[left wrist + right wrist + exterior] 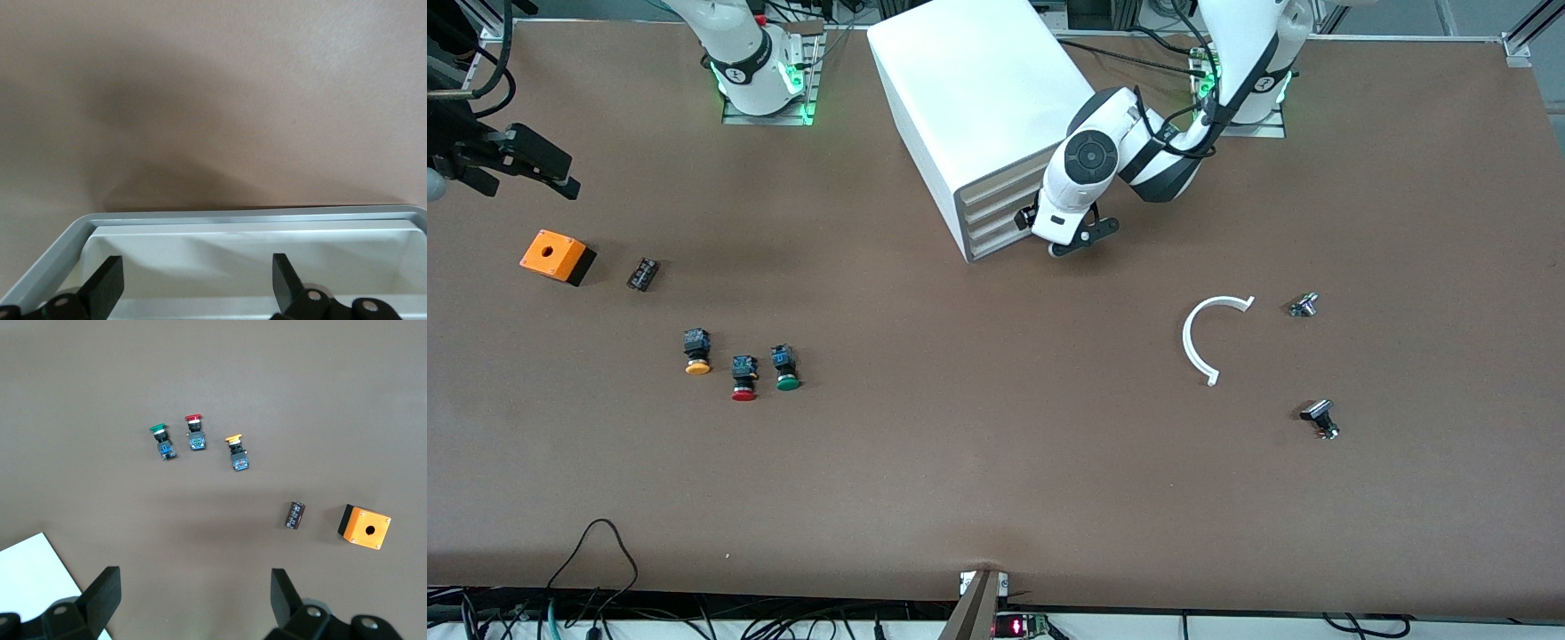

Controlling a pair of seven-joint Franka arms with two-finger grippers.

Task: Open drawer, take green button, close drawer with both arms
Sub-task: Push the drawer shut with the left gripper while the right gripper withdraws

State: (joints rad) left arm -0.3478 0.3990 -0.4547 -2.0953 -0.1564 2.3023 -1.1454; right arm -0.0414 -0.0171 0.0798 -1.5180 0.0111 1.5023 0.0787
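Note:
The white cabinet (978, 98) stands at the back middle of the table, and its four cream drawer fronts look flush. The bottom drawer (1005, 246) is the lowest. My left gripper (1042, 235) is open right at the drawer fronts. In the left wrist view its fingers (107, 287) straddle a cream drawer front (253, 263) and touch nothing. The green button (786, 369) lies on the table toward the right arm's end and also shows in the right wrist view (160, 439). My right gripper (560, 171) hangs open and empty (197, 597) over that end of the table.
An orange-yellow button (697, 351) and a red button (744, 378) lie beside the green one. An orange box (557, 256) and a small black part (643, 274) lie farther back. A white arc (1209, 338) and two small metal parts (1304, 305) (1320, 418) lie toward the left arm's end.

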